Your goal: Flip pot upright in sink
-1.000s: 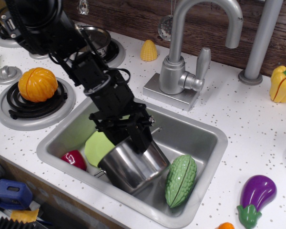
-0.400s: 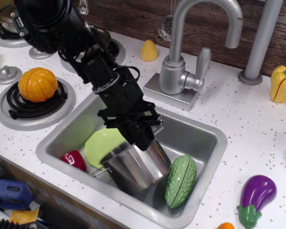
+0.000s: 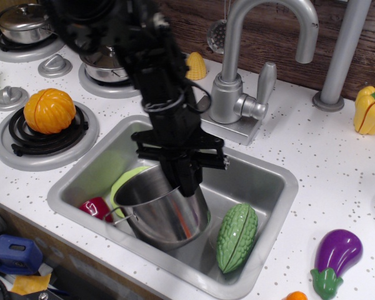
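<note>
The shiny steel pot [image 3: 156,209] stands nearly upright in the sink [image 3: 262,181], mouth up and tilted slightly to the left, with a small loop handle on its left side. My black gripper [image 3: 186,182] reaches down from above and is shut on the pot's far right rim, one finger inside the pot. The green gourd [image 3: 237,236] lies just right of the pot.
A light green plate [image 3: 122,181] and a red toy [image 3: 97,208] lie in the sink left of the pot. The faucet [image 3: 250,62] stands behind the basin. An orange pumpkin [image 3: 49,110] sits on a burner, and a purple eggplant [image 3: 334,256] lies at right.
The gripper swung right and upward, turning the pot from lying tilted with its mouth hidden to nearly upright with its open mouth showing. The arm now reaches down more vertically.
</note>
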You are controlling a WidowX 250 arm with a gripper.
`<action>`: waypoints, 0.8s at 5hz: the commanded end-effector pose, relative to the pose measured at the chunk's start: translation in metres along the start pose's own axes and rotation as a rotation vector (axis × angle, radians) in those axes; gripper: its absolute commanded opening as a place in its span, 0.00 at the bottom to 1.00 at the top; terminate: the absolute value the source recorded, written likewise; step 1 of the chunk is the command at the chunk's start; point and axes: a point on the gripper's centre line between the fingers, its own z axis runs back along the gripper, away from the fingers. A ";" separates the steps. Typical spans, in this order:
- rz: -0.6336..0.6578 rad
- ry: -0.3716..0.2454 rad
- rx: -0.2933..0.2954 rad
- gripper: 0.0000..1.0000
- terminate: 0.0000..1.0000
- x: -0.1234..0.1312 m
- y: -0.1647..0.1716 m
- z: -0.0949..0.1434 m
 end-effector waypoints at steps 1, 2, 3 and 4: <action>-0.090 -0.143 0.187 0.00 0.00 0.011 0.008 0.014; -0.103 -0.205 0.144 0.00 0.00 0.008 0.013 0.008; -0.113 -0.256 0.178 0.00 0.00 0.007 0.011 0.002; -0.127 -0.281 0.208 0.00 1.00 0.006 0.011 0.000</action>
